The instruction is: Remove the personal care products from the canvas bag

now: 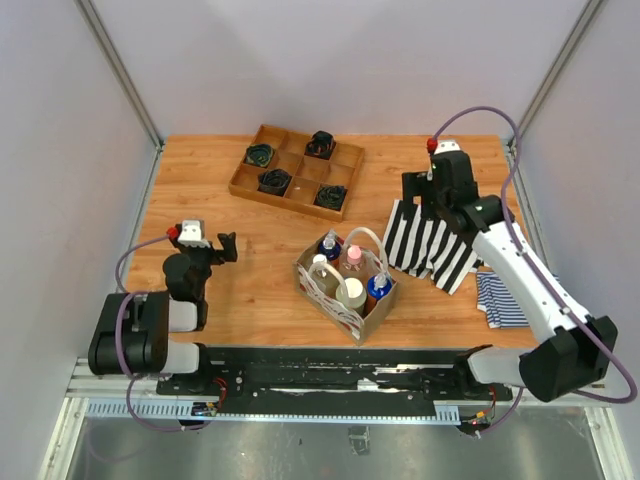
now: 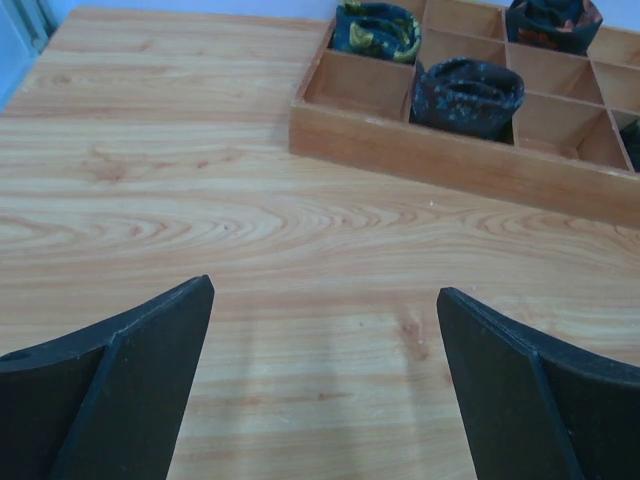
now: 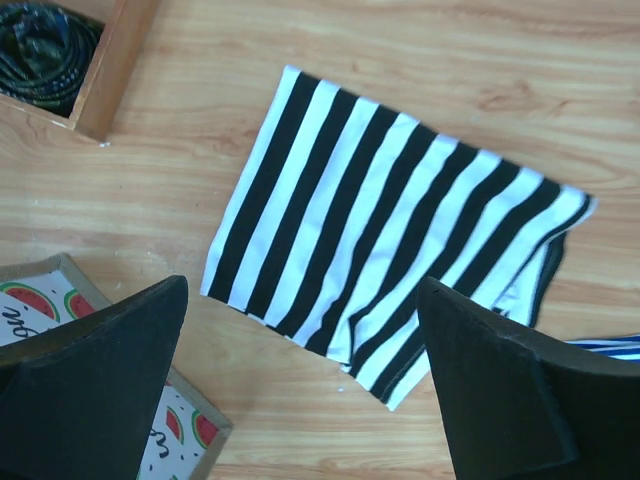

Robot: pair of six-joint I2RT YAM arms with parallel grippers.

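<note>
Left pincer (image 2: 325, 290) and right pincer (image 3: 302, 290) both spread; canvas bag (image 1: 380, 312) holds five personal care products (image 1: 350, 292).

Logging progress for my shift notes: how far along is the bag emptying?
Done: nothing; the bottles sit in the bag, none outside it. In hand: nothing; the left tool is open over bare table, the right tool open above the striped cloth. Left: every bottle.

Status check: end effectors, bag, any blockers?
Left end effector open, empty, over the table. Right end effector open above the striped cloth. Personal care products upright inside canvas bag, none out. Loop handles arch over them.
</note>
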